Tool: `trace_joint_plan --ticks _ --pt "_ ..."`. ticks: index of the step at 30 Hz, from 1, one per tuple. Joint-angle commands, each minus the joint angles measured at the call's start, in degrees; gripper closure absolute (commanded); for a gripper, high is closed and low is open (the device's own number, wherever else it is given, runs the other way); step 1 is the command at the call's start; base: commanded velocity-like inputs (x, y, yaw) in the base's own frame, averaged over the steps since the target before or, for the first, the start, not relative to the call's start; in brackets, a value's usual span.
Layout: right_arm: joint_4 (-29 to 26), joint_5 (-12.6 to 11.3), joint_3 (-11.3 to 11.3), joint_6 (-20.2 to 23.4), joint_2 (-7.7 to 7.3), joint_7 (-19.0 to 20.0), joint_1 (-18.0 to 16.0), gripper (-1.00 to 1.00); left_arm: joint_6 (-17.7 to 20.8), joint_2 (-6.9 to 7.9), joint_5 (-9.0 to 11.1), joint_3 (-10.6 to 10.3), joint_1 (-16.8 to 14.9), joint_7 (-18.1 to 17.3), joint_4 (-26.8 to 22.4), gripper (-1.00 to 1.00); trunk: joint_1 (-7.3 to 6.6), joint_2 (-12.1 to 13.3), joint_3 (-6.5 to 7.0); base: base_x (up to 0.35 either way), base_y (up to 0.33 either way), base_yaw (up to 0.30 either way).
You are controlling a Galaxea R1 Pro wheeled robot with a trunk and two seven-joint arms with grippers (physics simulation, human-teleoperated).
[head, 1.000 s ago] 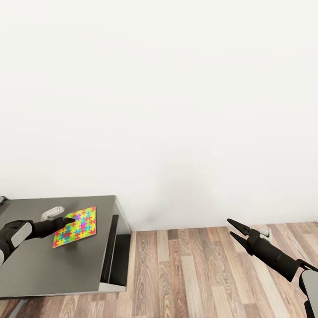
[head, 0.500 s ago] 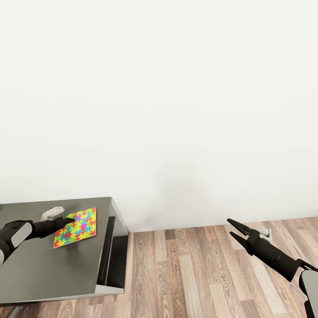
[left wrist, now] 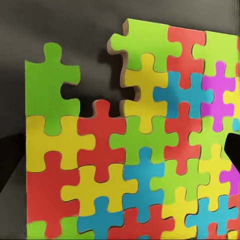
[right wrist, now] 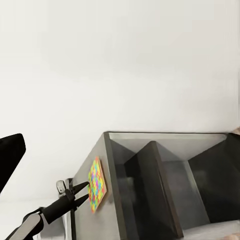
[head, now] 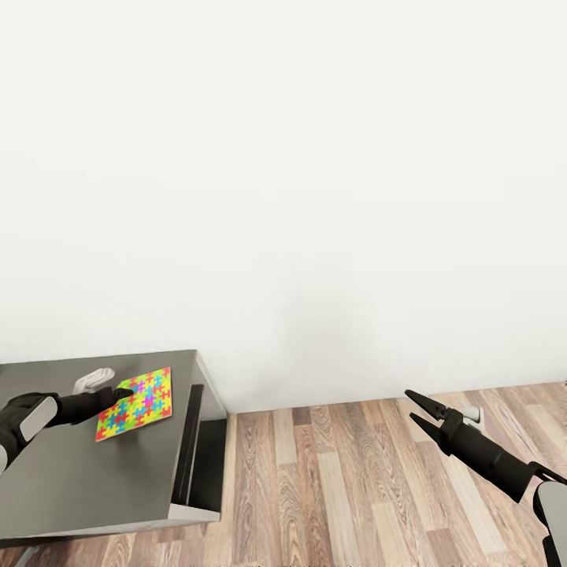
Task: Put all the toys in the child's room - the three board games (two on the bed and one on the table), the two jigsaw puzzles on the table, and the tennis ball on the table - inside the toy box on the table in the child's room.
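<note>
Gripping jigsaw puzzle (head: 135, 403) — left jaws (head: 126, 391); missing piece visible wrist-side.

Domestic interior, sparsely furnished room in a simulated home. Plain white wall (head: 315, 173) spans the far side, meeting wood-plank floor (head: 346, 488) in mixed brown and grey tones. At left, a low dark grey tabletop (head: 94, 480) with open compartments (right wrist: 170, 190) in its end, desk or storage type. Brightly coloured jigsaw puzzle (head: 135, 403) over it points to a child's room or playroom. Flat, even rendered lighting.
</note>
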Motion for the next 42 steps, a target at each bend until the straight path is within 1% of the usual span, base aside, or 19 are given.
trace_joint_plan --ticks 1,42 --pt "0.0 0.5 -0.1 0.3 0.01 0.5 -0.1 -1.00 0.2 0.05 0.2 -0.2 0.0 -0.1 0.0 -1.00 0.02 -0.1 -0.07 -0.067 0.000 -0.098" --pt "0.0 0.4 -0.1 0.3 -0.03 0.5 -0.1 -1.00 0.2 0.05 0.2 -0.2 0.0 -0.1 0.0 -1.00 0.02 -0.1 -0.02 -0.003 0.000 -0.005"
